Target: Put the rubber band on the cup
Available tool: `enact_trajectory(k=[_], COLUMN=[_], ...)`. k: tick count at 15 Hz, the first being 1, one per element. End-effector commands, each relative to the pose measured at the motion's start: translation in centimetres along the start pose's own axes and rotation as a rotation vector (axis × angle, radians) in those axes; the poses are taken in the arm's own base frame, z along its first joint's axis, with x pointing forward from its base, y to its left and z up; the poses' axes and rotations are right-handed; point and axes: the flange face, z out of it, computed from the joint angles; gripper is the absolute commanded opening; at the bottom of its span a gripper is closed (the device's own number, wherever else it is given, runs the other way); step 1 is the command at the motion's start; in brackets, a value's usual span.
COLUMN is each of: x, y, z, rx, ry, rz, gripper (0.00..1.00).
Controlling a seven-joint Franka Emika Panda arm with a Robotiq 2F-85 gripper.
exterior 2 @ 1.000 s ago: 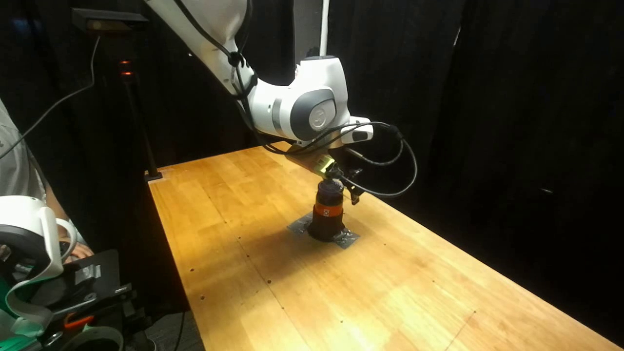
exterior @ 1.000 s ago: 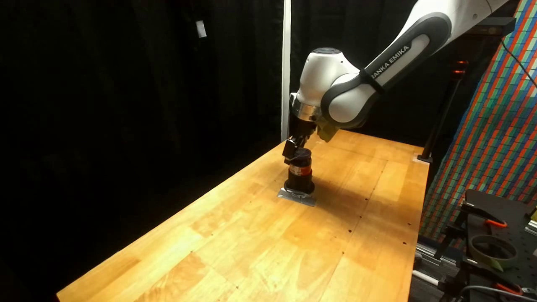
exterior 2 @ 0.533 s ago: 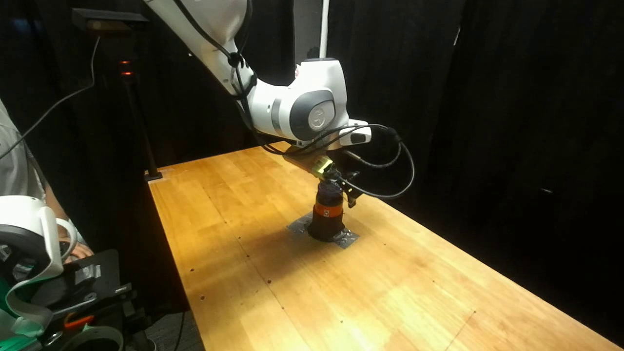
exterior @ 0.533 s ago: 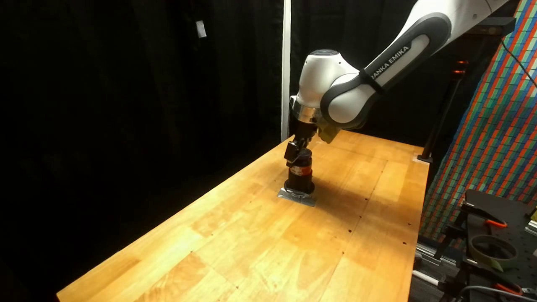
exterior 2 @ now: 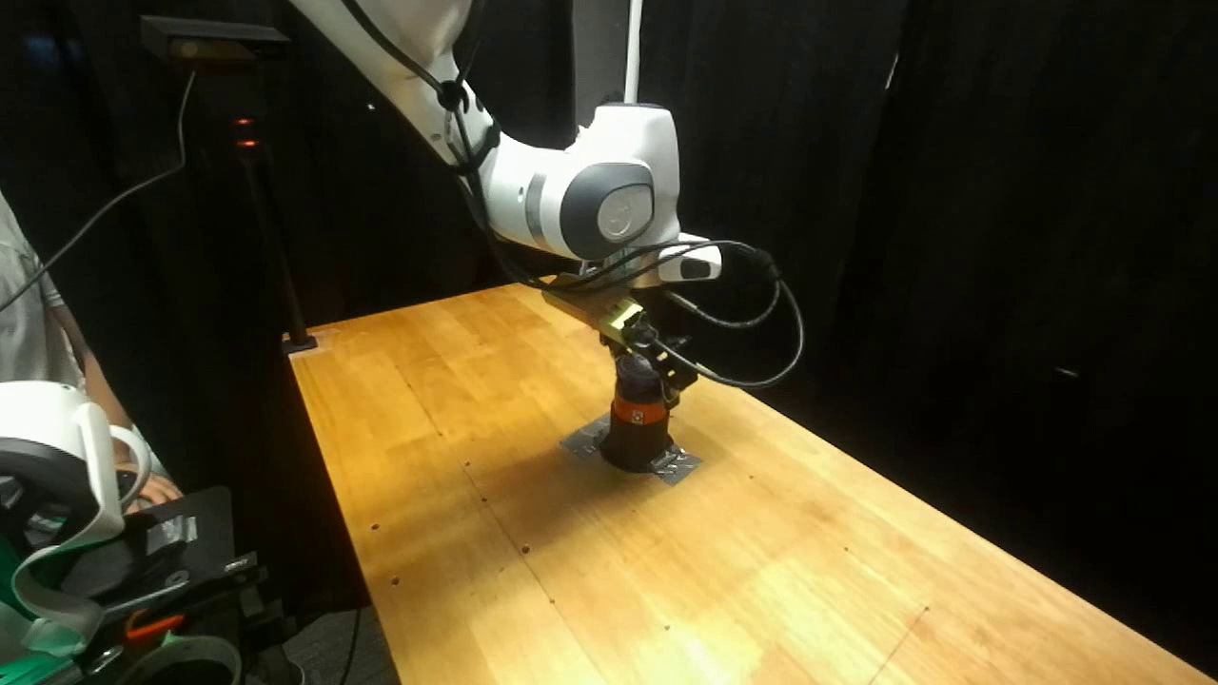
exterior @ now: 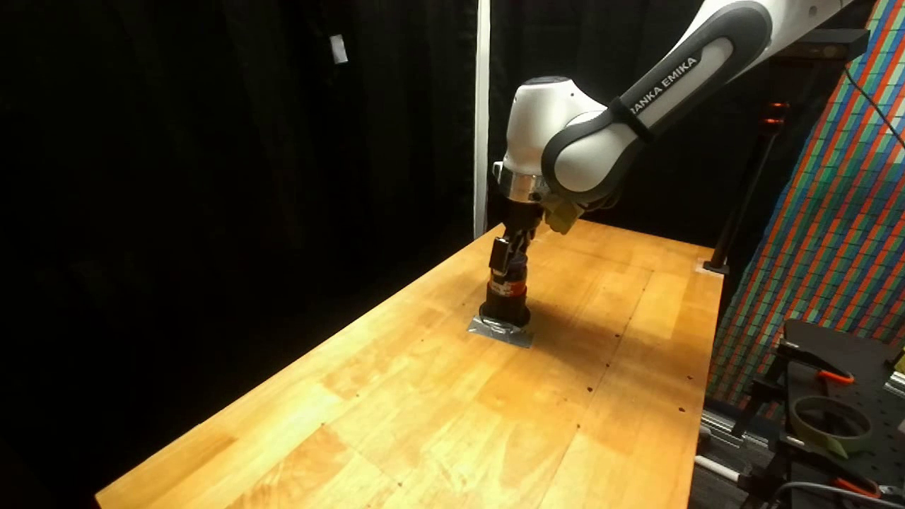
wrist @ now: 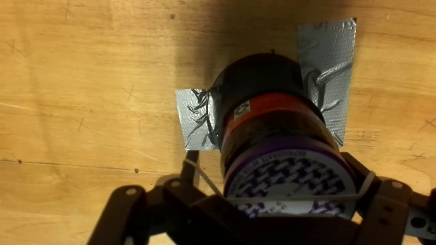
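The cup is a dark reddish-brown jar (wrist: 279, 126) with an orange band and a purple-and-white lid. It stands upright on the table in both exterior views (exterior: 507, 290) (exterior 2: 639, 415). My gripper (wrist: 276, 166) is open, with its fingers spread to either side of the lid. The left finger stands clear of the jar in the wrist view; the right finger is close against the lid's edge, touching or not I cannot tell. A thin pale rubber band (wrist: 289, 198) is stretched between the fingers and crosses over the lid. The gripper also shows beside the cup's top in an exterior view (exterior: 508, 256).
Grey tape strips (wrist: 327, 51) hold the cup's base to the wooden table (exterior: 424, 424). A black cable loop (exterior 2: 799, 323) hangs from the wrist. A side shelf with a tape roll (exterior: 831, 424) stands off the table. A person (exterior 2: 38, 304) is beside the table.
The gripper has turned more upright and shifted in closer over the cup's top. The forearm has moved slightly. The cup has not moved.
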Motion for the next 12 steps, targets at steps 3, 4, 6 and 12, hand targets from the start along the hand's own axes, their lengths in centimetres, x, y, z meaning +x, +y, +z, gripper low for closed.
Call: enact_trajectory(k=[3,4,6,12], x=[-2.1,-2.3,-2.6,-4.1], y=[1.7,1.8,2.0,2.7], z=[-1.0,-1.1,-1.3,-1.4], rx=[0.025,0.029,0.037,0.048], ry=[-0.043,-0.045,-0.047,-0.07], rz=[0.004,0.008,0.014,0.017], gripper=[1.0,1.0,1.0,1.0])
